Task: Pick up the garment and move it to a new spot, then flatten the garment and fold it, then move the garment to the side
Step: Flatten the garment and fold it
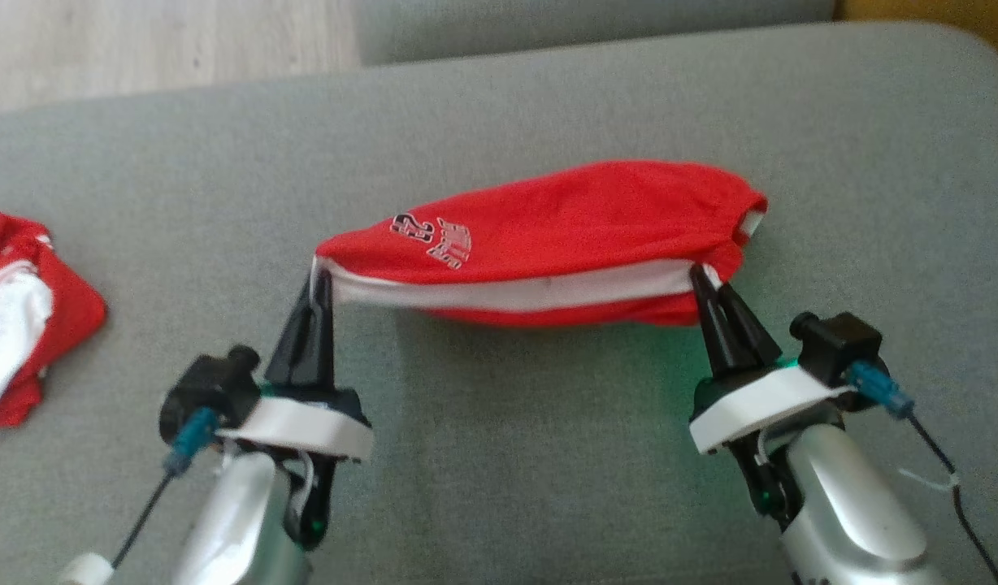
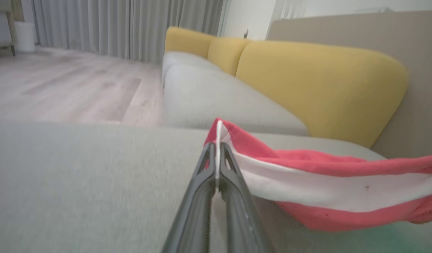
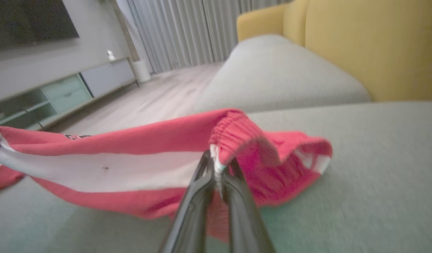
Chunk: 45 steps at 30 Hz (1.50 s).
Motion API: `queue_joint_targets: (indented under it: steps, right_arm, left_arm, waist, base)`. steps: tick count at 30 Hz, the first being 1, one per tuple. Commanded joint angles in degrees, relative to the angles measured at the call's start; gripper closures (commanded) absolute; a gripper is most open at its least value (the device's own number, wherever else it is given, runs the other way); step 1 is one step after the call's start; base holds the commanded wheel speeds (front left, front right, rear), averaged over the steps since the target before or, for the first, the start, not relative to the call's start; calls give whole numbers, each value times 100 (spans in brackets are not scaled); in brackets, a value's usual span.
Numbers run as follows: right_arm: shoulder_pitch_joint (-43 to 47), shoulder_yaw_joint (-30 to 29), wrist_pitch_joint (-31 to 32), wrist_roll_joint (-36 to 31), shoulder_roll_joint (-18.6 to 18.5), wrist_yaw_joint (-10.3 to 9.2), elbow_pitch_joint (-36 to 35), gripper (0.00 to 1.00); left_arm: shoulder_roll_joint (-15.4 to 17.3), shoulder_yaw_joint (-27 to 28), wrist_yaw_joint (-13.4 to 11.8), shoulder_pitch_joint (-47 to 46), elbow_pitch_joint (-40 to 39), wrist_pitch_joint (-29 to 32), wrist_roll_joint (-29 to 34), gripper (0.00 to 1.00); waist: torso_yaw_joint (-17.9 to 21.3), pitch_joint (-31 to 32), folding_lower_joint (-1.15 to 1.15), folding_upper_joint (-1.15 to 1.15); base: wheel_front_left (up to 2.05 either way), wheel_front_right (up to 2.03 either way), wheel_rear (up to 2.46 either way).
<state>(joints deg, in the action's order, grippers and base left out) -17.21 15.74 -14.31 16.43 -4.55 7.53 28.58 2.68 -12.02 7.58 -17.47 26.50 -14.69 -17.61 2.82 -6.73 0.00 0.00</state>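
Long axis of shorts (image 1: 564,219) ran sideways; left gripper (image 1: 317,278) pinched their left end, right gripper (image 1: 700,278) pinched their right end.

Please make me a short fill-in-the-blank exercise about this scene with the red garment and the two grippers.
1. The garment has a long ____ stripe.
2. The left gripper and the right gripper are both ____ (open/shut) on the stripe's ends.
3. The sofa's back cushions are ____ in colour.
4. A second garment lies at the head view's ____ edge.

Missing words: white; shut; yellow; left
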Motion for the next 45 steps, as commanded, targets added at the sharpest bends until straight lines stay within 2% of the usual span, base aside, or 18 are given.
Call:
queue_joint_targets:
  steps: [1,6,10,14,17,23,29,31,35,40,45]
  right_arm:
    - [-257,180,-69,139,-60,-4,-296,100]
    - [-835,463,14,989,-330,-4,-904,100]
    - [-1334,529,331,1365,-649,-4,-1451,100]
    - [-1663,453,736,1623,-804,-4,-1748,100]
    - [-1846,456,975,1630,-864,-4,-1742,100]
    - [-2289,540,1209,1585,-768,-4,-1294,100]
    - [-3620,539,682,1149,-593,-4,-471,100]
    - [-4119,473,315,914,-587,-4,-210,100]
    - [-4717,428,-11,503,-598,-4,104,100]
    - [-4311,574,-64,363,-658,-4,406,100]
    - [-3002,939,-67,485,-749,-4,491,100]
  left_arm:
    - [103,253,-9,-339,-322,-31,78,100]
    - [580,504,-9,-957,-1000,-31,357,100]
    - [1001,479,-9,-1533,-1342,-31,453,100]
    - [1310,468,-9,-1916,-1289,-5,596,100]
    - [1389,452,-9,-2114,-1110,163,591,100]
    - [1278,445,-22,-2363,-672,384,427,100]
    - [1168,507,-235,-3310,-166,52,571,100]
    - [1102,556,-336,-3705,-200,-13,662,100]
    - [848,707,-417,-4056,-924,-27,825,100]
    - [530,813,-308,-3242,-925,-29,784,100]
    - [298,964,-196,-1729,-404,-29,613,100]
  waist:
    - [-79,312,0,0]
    - [-130,724,0,0]
    - [-205,861,0,0]
    - [-265,876,0,0]
    - [-329,763,0,0]
    - [-388,283,0,0]
    - [-439,-441,0,0]
    - [-477,-574,0,0]
    - [-577,-660,0,0]
    - [-644,-515,0,0]
    - [-604,-365,0,0]
  base:
    - [0,0,0]
    - [0,0,0]
    - [0,0,0]
    - [0,0,0]
    - [0,0,0]
    - [0,0,0]
    - [0,0,0]
    - [0,0,0]
    - [0,0,0]
    - [0,0,0]
    - [0,0,0]
